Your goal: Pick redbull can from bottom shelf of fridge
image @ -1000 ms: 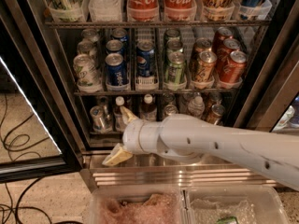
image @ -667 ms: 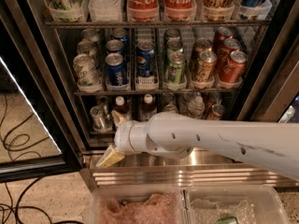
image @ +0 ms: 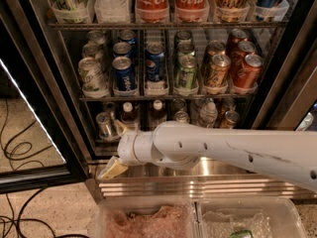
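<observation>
Fingers (image: 113, 170), seemingly spread, hover beside redbull can (image: 104, 124) on the bottom shelf (image: 101, 141).

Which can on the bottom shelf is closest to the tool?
The slim silver redbull can at the far left, right beside the tool, which hangs low at that side; the other cans stand farther right, past the white-capped bottles.

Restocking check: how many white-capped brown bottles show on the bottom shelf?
2: left bottle and right bottle, side by side above the gripper, low left of centre. The arm may hide more.
</observation>
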Motion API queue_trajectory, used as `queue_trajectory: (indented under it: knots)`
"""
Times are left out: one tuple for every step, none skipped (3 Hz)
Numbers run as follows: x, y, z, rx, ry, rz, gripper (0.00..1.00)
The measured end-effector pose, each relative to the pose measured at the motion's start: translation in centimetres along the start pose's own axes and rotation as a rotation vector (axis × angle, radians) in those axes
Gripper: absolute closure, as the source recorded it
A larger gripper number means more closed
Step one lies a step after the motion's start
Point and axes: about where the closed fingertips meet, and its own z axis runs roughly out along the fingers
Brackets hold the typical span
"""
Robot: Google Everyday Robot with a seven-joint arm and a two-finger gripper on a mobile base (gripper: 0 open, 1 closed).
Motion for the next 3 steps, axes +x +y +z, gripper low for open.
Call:
queue_trajectory:
  knots:
    - [-0.6, 0.3, 2.5, -0.021, -0.041, 0.004, 0.0]
    - [-0.7, 0.0, 4.5, -0.019, -0.068, 0.023, 0.0]
    - [-0.4, 0.0, 5.7, 0.027, -0.081, 0.066, 0.0]
